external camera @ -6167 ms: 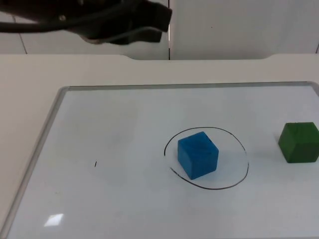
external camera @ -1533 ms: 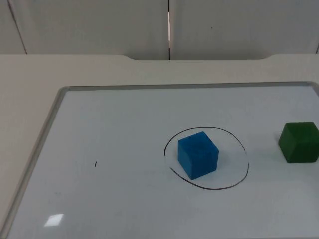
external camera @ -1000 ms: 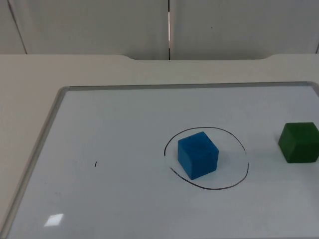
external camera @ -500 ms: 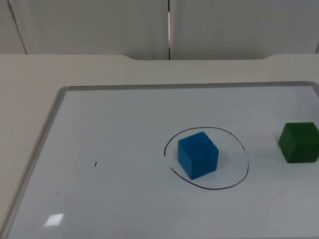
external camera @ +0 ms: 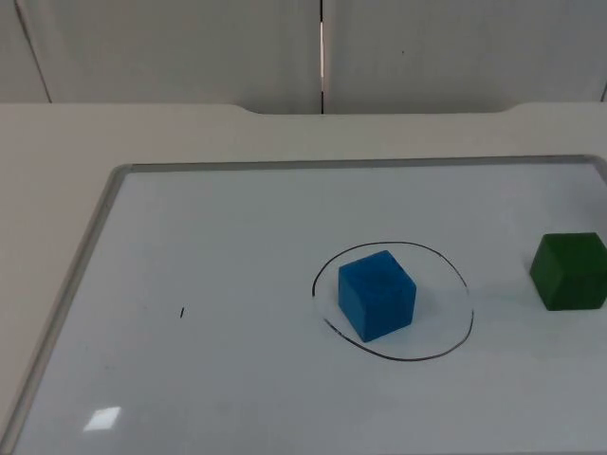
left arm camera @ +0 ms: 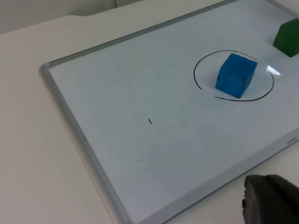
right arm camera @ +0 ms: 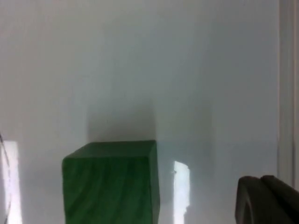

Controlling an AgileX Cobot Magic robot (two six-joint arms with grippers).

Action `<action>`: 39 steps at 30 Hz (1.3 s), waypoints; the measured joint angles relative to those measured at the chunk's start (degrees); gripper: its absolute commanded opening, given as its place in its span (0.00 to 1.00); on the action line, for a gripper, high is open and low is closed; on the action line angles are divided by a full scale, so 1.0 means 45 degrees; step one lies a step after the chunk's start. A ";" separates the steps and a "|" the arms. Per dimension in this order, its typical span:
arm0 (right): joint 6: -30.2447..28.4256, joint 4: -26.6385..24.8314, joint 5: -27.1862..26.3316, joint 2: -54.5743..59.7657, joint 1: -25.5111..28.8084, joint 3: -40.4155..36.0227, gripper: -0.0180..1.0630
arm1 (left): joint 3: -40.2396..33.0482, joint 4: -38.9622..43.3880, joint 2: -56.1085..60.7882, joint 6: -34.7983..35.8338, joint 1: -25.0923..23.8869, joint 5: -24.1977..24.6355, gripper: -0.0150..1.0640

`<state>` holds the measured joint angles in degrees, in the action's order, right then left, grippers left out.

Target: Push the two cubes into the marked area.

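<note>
A blue cube (external camera: 377,294) stands inside a black hand-drawn ring (external camera: 446,346) on the whiteboard. To the right, outside the ring, a green cube (external camera: 569,271) sits by the board's right end. The left wrist view looks from well back over the board at the blue cube (left arm camera: 236,75) and the green cube (left arm camera: 287,37), past my left gripper's black fingertip (left arm camera: 271,200); this gripper is shut and waits beyond the board's frame. My right gripper, shut on nothing, hangs close over the green cube (right arm camera: 110,182), its fingertip (right arm camera: 264,200) beside the cube, towards the board's frame.
The whiteboard (external camera: 237,246) has a raised grey frame (external camera: 90,246) and lies on the white table (external camera: 57,152). A small black tick mark (external camera: 182,313) is on its left half. The grey partition wall (external camera: 190,47) stands behind.
The left arm seen earlier at the upper left of the top view has gone from it. My right gripper has shut over the last second. Neither cube has moved.
</note>
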<state>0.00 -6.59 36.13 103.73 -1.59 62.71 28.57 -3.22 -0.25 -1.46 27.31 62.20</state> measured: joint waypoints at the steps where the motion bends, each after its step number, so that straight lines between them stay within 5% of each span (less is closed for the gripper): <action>1: 0.0000 -0.0024 -0.0058 0.0315 0.0000 0.0000 0.02 | 0.0000 0.0000 0.0000 0.0000 0.0000 0.0000 0.01; 39: -0.0231 -0.0627 -0.0982 0.1821 -0.0765 0.0000 0.02 | 0.0000 0.0000 0.0000 0.0000 0.0000 0.0000 0.01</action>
<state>-1.04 -9.41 31.72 111.92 -5.03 62.71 28.57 -3.22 -0.25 -1.46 27.31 62.20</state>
